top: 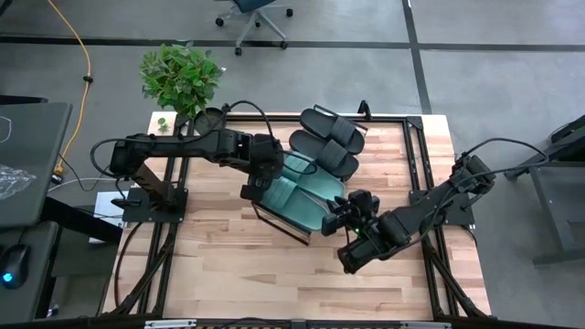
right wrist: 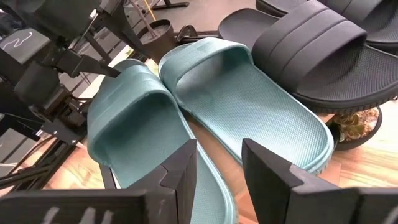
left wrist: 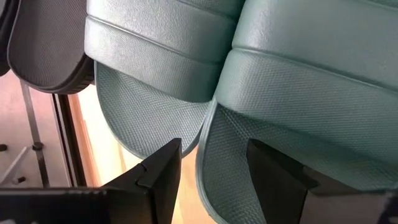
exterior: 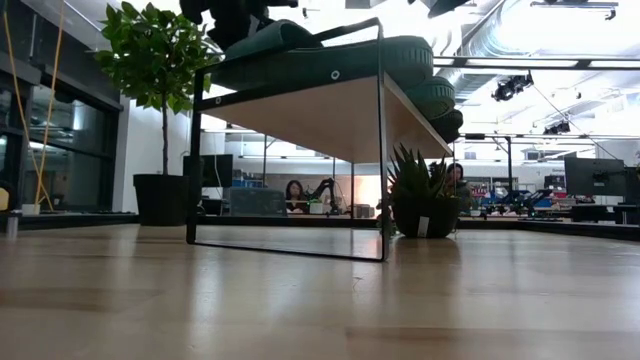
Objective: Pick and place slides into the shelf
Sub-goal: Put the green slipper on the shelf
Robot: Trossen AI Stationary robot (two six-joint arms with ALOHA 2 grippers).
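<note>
Resting unbranded teal slides [top: 306, 187] on shelf [exterior: 330, 118]

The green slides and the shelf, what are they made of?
The teal-green slides look like soft rubber or foam with a matte finish: the footbed shows a fine dotted texture and the strap has moulded ridges. The shelf seems to be a pale wooden board on a thin dark frame, probably metal.

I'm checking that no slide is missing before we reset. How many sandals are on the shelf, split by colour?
Black rubber slide sandals: 2
Teal-green rubber slide sandals: 2
Total: 4, all lying on the slanted light-wood shelf.
</note>
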